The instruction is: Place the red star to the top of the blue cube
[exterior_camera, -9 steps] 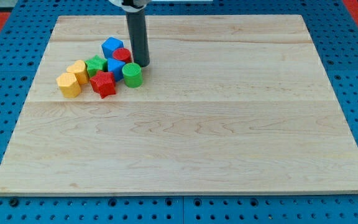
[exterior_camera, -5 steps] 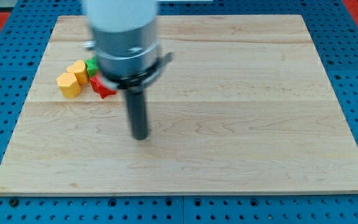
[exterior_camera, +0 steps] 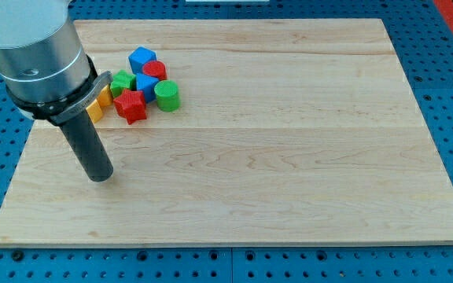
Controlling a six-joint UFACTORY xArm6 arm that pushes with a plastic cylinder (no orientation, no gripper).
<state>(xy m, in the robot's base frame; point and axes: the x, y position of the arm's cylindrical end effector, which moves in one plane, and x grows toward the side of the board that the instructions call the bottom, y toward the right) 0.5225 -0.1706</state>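
Note:
The red star [exterior_camera: 131,105] lies at the lower edge of a cluster of blocks in the upper left of the wooden board [exterior_camera: 289,157]. The blue cube [exterior_camera: 141,59] sits at the cluster's top. A second blue block [exterior_camera: 145,85] lies between them, touching the star. My tip [exterior_camera: 101,176] rests on the board to the lower left of the cluster, well apart from the red star. The arm's grey body covers the cluster's left side.
A red cylinder [exterior_camera: 155,70] sits right of the blue cube. A green cylinder [exterior_camera: 167,95] lies right of the red star. A green block [exterior_camera: 121,82] and a yellow block [exterior_camera: 98,103], partly hidden by the arm, lie at the left.
My tip has moved from beside the red cylinder down the board, then left to its spot below the cluster's left. The blocks have not moved.

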